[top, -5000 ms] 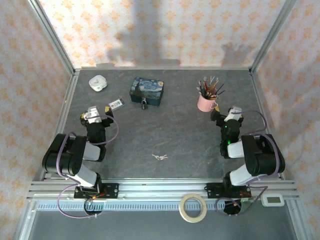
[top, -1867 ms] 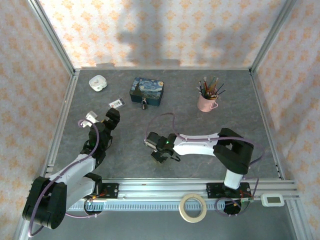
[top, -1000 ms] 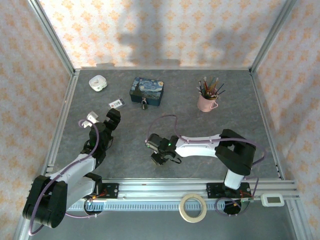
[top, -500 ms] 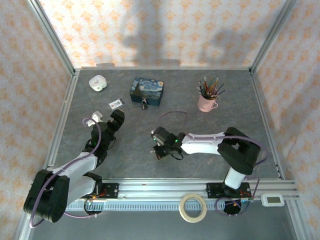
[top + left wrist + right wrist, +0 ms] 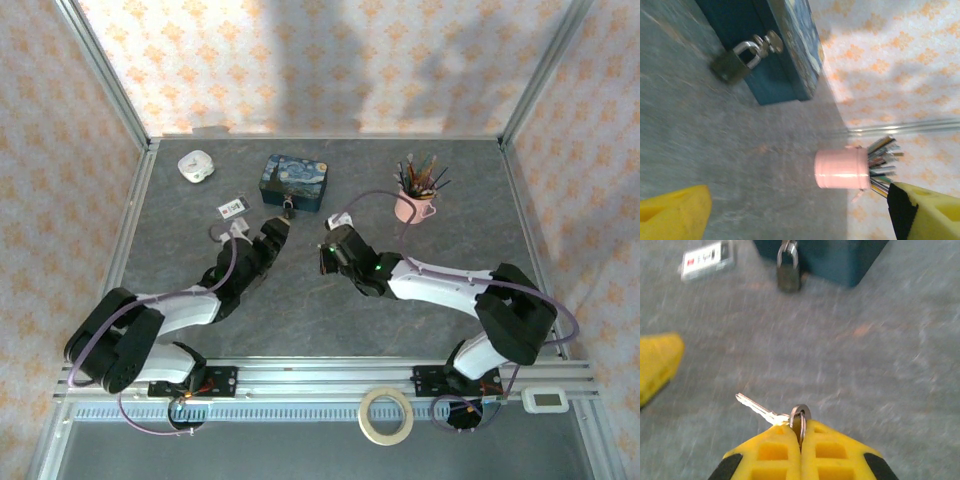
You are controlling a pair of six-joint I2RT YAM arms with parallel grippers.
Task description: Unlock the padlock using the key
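Observation:
The small dark padlock (image 5: 288, 208) hangs by its silver shackle from the front latch of the blue starry tin (image 5: 293, 178). In the left wrist view the padlock (image 5: 734, 63) sits at the upper left, well ahead of my left gripper (image 5: 800, 220), whose yellow fingers (image 5: 671, 215) stand wide apart and empty. My left gripper (image 5: 272, 233) is just in front and left of the padlock. My right gripper (image 5: 800, 432) is shut on the key (image 5: 758, 409) at its ring, the blade pointing left, with the padlock (image 5: 789, 271) far ahead. The right gripper (image 5: 328, 254) hovers right of the left one.
A white tag with a red mark (image 5: 233, 208) lies left of the tin. A pink cup of pencils (image 5: 411, 204) stands at the back right and a white gadget (image 5: 196, 165) at the back left. A tape roll (image 5: 387, 415) lies on the front rail.
My right gripper closed on the key at the table's front middle, lifted it and carried it back toward the tin. My left gripper swung right and forward toward the padlock.

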